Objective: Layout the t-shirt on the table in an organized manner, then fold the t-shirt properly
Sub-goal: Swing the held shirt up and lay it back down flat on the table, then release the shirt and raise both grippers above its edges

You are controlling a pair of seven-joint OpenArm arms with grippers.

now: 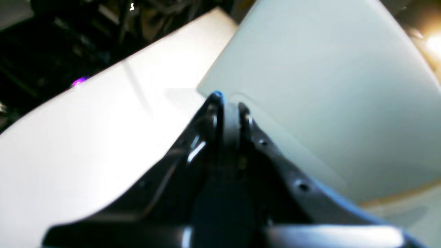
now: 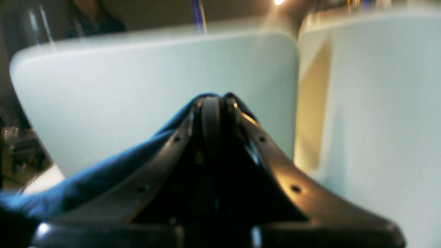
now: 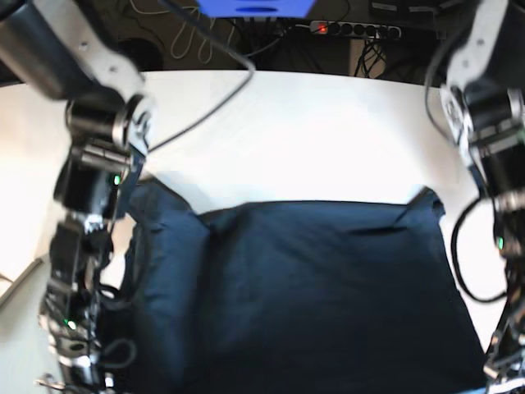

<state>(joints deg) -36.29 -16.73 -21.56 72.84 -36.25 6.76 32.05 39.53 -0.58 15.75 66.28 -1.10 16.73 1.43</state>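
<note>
base view: white counter (image 3: 328, 131) w/ curved far edge carries the navy t-shirt (image 3: 312, 304), spread mostly flat across the near-middle, one sleeve bunched toward the right arm's side, a corner peaked up by the left arm. right gripper (image 2: 215, 100) is closed, blue cloth of the shirt pinched btwn its tips & trailing off below. left gripper (image 1: 229, 103) also closed, a sliver of blue at one tip, too blurry to tell if it's cloth.
</note>
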